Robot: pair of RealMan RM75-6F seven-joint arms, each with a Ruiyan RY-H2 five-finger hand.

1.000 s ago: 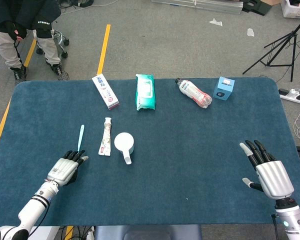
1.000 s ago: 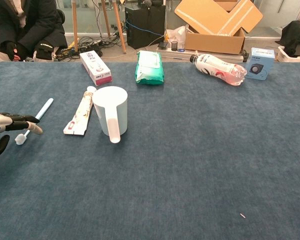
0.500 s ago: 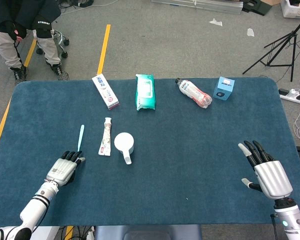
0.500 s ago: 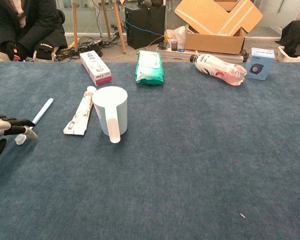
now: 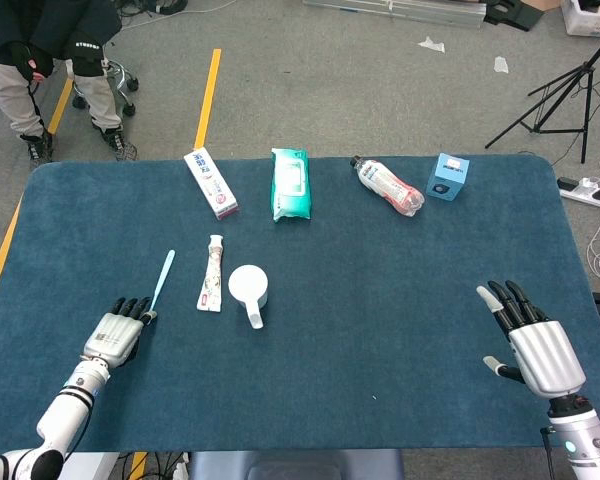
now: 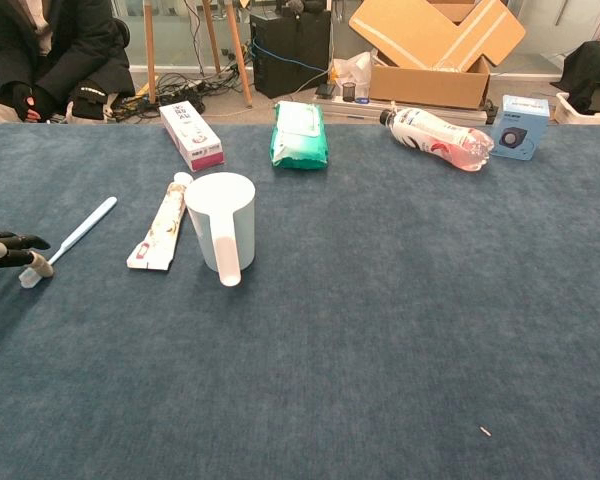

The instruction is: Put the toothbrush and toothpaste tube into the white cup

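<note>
While the toothbrush [image 5: 160, 281] lies flat on the blue table [image 5: 380, 300], its lower end sits at the fingertips of the left hand [image 5: 113, 332], which rests palm-down; whether those fingers pinch the brush cannot be told. Just right of the brush lies the toothpaste tube [image 5: 211, 272], and beside that stands the white cup [image 5: 248, 288], upright, handle toward the robot. Well apart, at the right edge, the right hand [image 5: 532, 338] has its fingers spread, holding nothing.
</note>
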